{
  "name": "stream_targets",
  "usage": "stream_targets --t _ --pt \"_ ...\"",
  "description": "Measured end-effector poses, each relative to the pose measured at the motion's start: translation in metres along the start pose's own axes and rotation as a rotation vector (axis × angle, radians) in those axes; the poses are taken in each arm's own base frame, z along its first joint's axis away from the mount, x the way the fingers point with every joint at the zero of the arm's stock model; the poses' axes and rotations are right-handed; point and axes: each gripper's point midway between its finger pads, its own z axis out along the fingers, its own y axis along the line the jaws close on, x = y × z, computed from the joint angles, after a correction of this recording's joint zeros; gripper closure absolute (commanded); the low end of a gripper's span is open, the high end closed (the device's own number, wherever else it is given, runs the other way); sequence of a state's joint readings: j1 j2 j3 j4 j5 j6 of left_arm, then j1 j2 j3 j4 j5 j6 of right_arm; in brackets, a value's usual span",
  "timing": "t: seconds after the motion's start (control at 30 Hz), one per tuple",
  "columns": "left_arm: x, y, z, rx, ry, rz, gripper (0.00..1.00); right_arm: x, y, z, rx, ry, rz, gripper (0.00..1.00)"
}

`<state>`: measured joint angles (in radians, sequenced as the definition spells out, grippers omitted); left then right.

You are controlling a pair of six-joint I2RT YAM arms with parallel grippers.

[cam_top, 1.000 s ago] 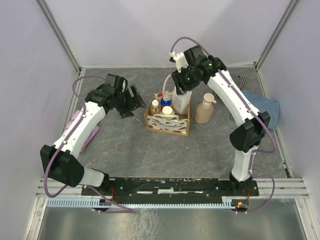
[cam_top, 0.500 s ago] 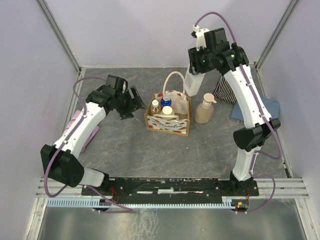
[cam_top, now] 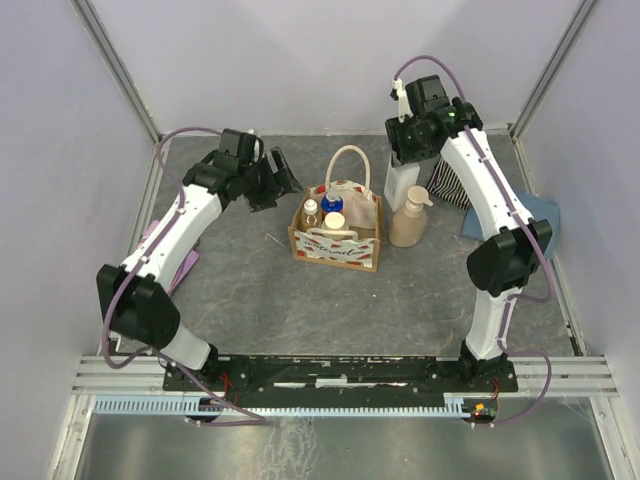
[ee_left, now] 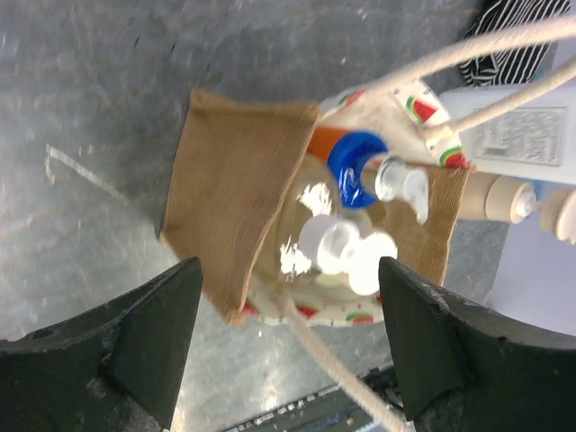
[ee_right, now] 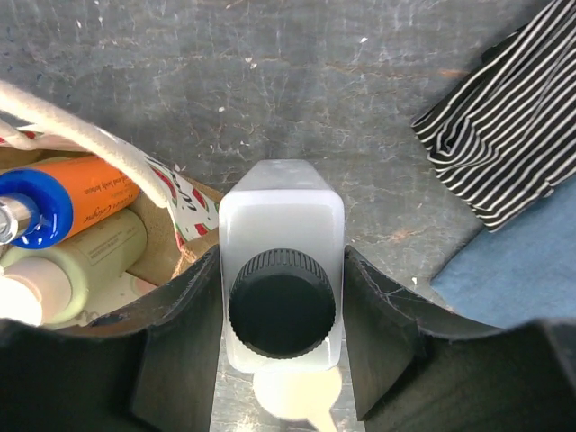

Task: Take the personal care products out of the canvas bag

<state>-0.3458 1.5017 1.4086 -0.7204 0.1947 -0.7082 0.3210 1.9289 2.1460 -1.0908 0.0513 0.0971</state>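
The canvas bag [cam_top: 335, 243] stands mid-table with its handle loop up. Inside are an orange bottle with a blue pump [cam_top: 331, 203], a white-capped bottle [cam_top: 334, 222] and a small amber bottle [cam_top: 310, 211]. My right gripper [cam_top: 405, 152] is shut on a whitish square bottle with a black cap [ee_right: 282, 236], held upright to the right of the bag and behind the beige pump bottle [cam_top: 410, 220]. I cannot tell if it touches the table. My left gripper [cam_top: 274, 178] is open and empty, just left of the bag [ee_left: 236, 193].
A striped cloth [cam_top: 452, 186] and a blue cloth [cam_top: 527, 215] lie at the right behind my right arm. A pink folded cloth [cam_top: 158, 252] lies at the left edge under my left arm. Walls close in the table on three sides.
My right gripper lifted the whitish bottle out of the bag, carried it right and lowered it behind the pump bottle. My left arm swung back and closer to the bag.
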Motion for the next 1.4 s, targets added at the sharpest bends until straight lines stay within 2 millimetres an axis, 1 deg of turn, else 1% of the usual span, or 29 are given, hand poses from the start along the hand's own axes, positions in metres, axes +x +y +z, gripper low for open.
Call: stream_targets --t 0.1,0.17,0.23,0.37,0.43,0.5,0.53,0.6,0.63,0.73,0.83,0.9,0.97,1.03,1.13,1.23,1.4 --pt "-0.016 -0.010 0.016 0.018 -0.019 0.074 0.15 0.008 0.002 0.020 -0.007 0.038 -0.002 0.54" --pt "-0.020 -0.012 0.024 0.014 -0.020 0.120 0.15 0.014 0.003 0.034 -0.009 0.062 -0.003 0.49" --pt "-0.023 -0.015 0.030 0.005 -0.019 0.164 0.15 0.022 0.003 0.046 -0.010 0.090 -0.003 0.46" --pt "-0.024 -0.024 0.039 -0.020 -0.011 0.265 0.15 0.036 0.003 0.061 -0.009 0.134 -0.003 0.45" --pt "-0.015 -0.032 0.045 -0.035 0.006 0.326 0.15 0.040 0.003 0.065 -0.009 0.145 -0.003 0.44" --pt "0.002 -0.038 0.051 -0.056 0.036 0.389 0.15 0.041 0.003 0.066 -0.008 0.148 -0.004 0.42" --pt "0.011 -0.039 0.053 -0.068 0.052 0.416 0.16 0.041 0.003 0.066 -0.008 0.148 -0.004 0.38" --pt "0.027 -0.039 0.054 -0.097 0.084 0.457 0.16 0.041 0.003 0.067 -0.008 0.150 -0.003 0.21" --pt "0.034 -0.038 0.054 -0.116 0.097 0.477 0.16 0.041 0.003 0.067 -0.008 0.148 -0.002 0.15" --pt "0.039 -0.031 0.051 -0.159 0.106 0.496 0.16 0.034 0.003 0.068 -0.006 0.121 0.000 0.06" --pt "0.036 -0.026 0.049 -0.187 0.102 0.495 0.16 0.034 0.003 0.070 -0.006 0.114 0.001 0.05" --pt "0.033 -0.026 0.048 -0.193 0.095 0.497 0.16 0.036 0.003 0.071 -0.006 0.117 0.001 0.05" --pt "0.031 -0.031 0.046 -0.188 0.088 0.505 0.16 0.040 0.003 0.071 -0.006 0.125 0.001 0.05" --pt "0.027 -0.040 0.046 -0.180 0.075 0.518 0.16 0.044 0.003 0.068 -0.006 0.131 0.001 0.05" --pt "0.023 -0.052 0.051 -0.175 0.062 0.535 0.21 0.046 0.002 0.059 -0.006 0.126 0.001 0.04" --pt "0.027 -0.047 0.057 -0.206 0.077 0.544 0.26 0.039 0.002 0.044 -0.007 0.090 0.006 0.04" --pt "0.030 -0.036 0.059 -0.256 0.091 0.549 0.30 0.025 0.003 0.018 -0.019 0.026 0.014 0.04"
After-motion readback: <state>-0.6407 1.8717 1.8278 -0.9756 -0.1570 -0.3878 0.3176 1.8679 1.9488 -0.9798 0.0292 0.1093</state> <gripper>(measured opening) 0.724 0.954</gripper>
